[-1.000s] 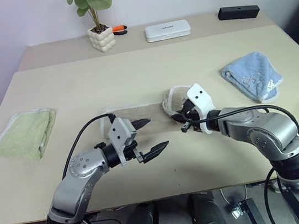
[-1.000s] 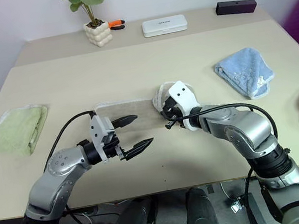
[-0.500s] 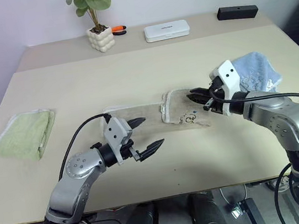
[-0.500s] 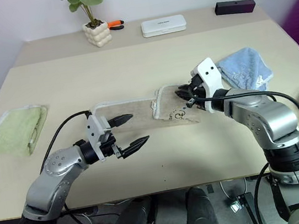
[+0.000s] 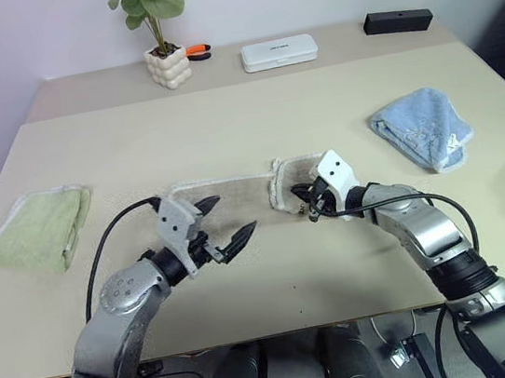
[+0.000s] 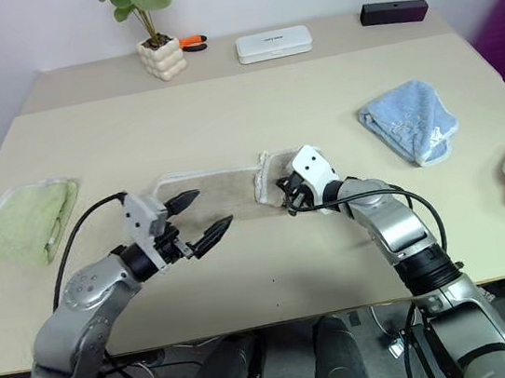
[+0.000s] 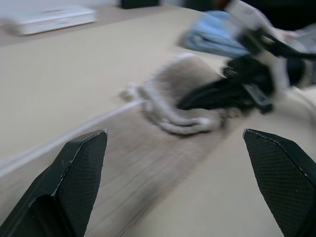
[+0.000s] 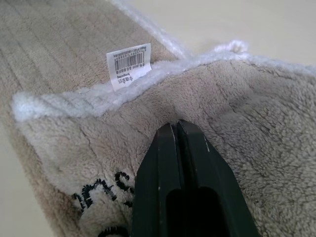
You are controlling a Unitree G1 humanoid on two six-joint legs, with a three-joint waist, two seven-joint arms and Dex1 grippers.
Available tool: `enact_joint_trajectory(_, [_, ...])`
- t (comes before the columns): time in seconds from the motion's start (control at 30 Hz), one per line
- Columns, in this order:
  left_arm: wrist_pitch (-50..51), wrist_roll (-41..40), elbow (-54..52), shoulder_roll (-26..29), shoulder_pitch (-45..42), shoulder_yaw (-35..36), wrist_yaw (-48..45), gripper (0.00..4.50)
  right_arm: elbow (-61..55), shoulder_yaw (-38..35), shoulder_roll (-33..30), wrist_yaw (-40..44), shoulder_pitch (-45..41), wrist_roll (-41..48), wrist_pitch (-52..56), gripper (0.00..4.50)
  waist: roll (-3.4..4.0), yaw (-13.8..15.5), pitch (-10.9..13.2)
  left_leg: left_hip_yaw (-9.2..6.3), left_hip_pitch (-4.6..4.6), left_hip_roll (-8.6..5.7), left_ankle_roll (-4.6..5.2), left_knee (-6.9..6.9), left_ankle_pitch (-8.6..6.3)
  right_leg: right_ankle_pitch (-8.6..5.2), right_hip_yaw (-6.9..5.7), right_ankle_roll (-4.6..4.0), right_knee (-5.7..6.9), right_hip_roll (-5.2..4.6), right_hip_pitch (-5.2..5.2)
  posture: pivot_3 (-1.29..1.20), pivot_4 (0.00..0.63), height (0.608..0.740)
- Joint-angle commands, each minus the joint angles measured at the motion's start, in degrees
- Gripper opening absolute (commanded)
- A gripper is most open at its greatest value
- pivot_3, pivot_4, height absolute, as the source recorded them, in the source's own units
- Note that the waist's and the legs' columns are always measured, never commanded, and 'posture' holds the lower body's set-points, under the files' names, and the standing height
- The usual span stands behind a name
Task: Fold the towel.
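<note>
Right tool: right tool (image 5: 308, 206) has its black fingers pressed together, tips down on the folded-over end of the beige towel (image 5: 234, 194); the wrist view shows the tips resting on the pile, and I cannot tell if any cloth is pinched between them.
Left tool: left tool (image 5: 222, 221) stands spread wide and carries nothing, hovering just beside the towel's near edge, toward its flat left end.
Towel: lies as a long strip near the middle of the tabletop (image 5: 225, 127), somewhat toward the near edge; its right end is turned back over itself, white edging uppermost, with a small barcode label (image 8: 128, 64) and dark embroidery (image 8: 101, 195) showing on it.
Done: one short flap at the right end is laid over, by my reading a start on the first fold only.
Left: most of the strip is one flat layer, so the main fold and any squaring of edges look yet to come.
Surroundings: a light green towel (image 5: 40, 227) lies by the left edge, a light blue towel (image 5: 421, 128) toward the right edge, both well apart from the work.
</note>
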Motion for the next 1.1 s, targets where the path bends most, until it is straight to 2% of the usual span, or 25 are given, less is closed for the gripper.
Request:
enact_joint_trajectory(0.03, [6.04, -6.32, -5.95, -2.33, 3.1, 6.07, 6.24, 4.5, -5.64, -3.84, -1.82, 3.91, -3.34, 1.6, -2.47, 0.91, 0.01, 0.09, 0.01, 0.0, -0.01, 0.0, 0.0, 0.01, 0.0, 0.0, 0.0, 0.0, 0.0, 0.0, 0.0, 0.0, 0.15, 0.74])
enact_joint_trajectory(0.13, [13.39, -15.54, -7.77, -7.93, 6.98, 12.72, 15.62, 4.5, -10.37, -3.34, -4.92, 9.64, -5.63, 1.34, -5.56, 2.39, 0.02, 0.16, 0.02, 0.01, -0.02, -0.02, 0.05, 0.01, -0.04, 0.0, 0.02, 0.01, -0.02, -0.02, -0.01, 0.0, 0.15, 0.74])
enact_joint_trajectory(0.27, [19.62, -26.57, -8.28, -12.76, 10.27, 17.86, 24.57, 4.5, -13.77, -3.6, -4.35, 12.21, -7.24, 3.71, -4.34, 4.38, -0.02, 0.24, 0.01, -0.08, -0.02, 0.04, 0.09, 0.0, -0.07, -0.01, -0.02, 0.01, 0.0, 0.04, 0.01, 0.0, 0.15, 0.74])
enact_joint_trajectory(0.4, [18.63, -39.26, -2.97, -20.04, 7.73, 24.21, 40.26, 4.5, -15.96, -2.15, -3.12, 14.74, -6.55, 4.77, -4.47, 4.48, -0.1, 0.61, 0.04, -0.11, -0.02, -0.02, 0.09, 0.08, -0.07, -0.01, -0.02, 0.01, -0.05, 0.0, 0.08, 0.0, 0.15, 0.74])
enact_joint_trajectory(0.6, [17.42, -45.78, 7.29, -20.63, -0.5, 26.64, 51.25, 4.5, -18.97, -0.45, -0.8, 15.02, -4.12, 5.47, -3.13, 4.48, -0.15, 0.77, 0.0, -0.14, -0.02, -0.03, -0.01, 0.1, -0.01, -0.01, -0.03, 0.0, -0.01, 0.0, 0.08, 0.0, 0.15, 0.74])
enact_joint_trajectory(0.73, [17.55, -46.09, 12.98, -19.05, -4.36, 25.02, 51.36, 4.5, -22.25, 0.12, -0.08, 13.92, -2.42, 5.88, -1.48, 4.48, -0.11, 1.53, -0.04, -0.13, 0.0, -0.04, -0.12, 0.1, 0.05, 0.0, -0.03, 0.0, 0.01, 0.01, 0.07, 0.0, 0.15, 0.74])
enact_joint_trajectory(0.93, [17.43, -46.23, 16.9, -17.36, -7.33, 23.14, 47.96, 1.77, -25.82, -0.68, -0.01, 12.17, -0.86, 6.59, 1.26, 4.5, -0.13, 1.92, -0.04, -0.12, 0.0, -0.06, -0.06, 0.13, 0.02, 0.0, -0.03, -0.01, 0.01, -0.01, 0.1, 0.0, 0.15, 0.74])
enact_joint_trajectory(1.03, [17.05, -46.11, 17.92, -16.73, -8.19, 22.94, 47.19, 0.12, -26.99, -0.71, -0.11, 11.65, -0.31, 6.97, 2.17, 4.5, -0.14, 1.76, -0.04, -0.12, -0.01, -0.06, -0.04, 0.13, 0.01, 0.0, -0.03, -0.01, -0.01, -0.01, 0.09, 0.0, 0.15, 0.74])
enact_joint_trajectory(1.1, [16.25, -45.72, 17.94, -15.94, -8.41, 23.18, 46.09, 0.02, -27.63, -0.74, -0.13, 11.3, 0.03, 7.18, 2.81, 4.5, -0.14, 1.73, -0.04, -0.11, 0.0, -0.06, -0.06, 0.1, 0.02, 0.0, -0.03, -0.01, 0.01, -0.01, 0.07, 0.0, 0.15, 0.74])
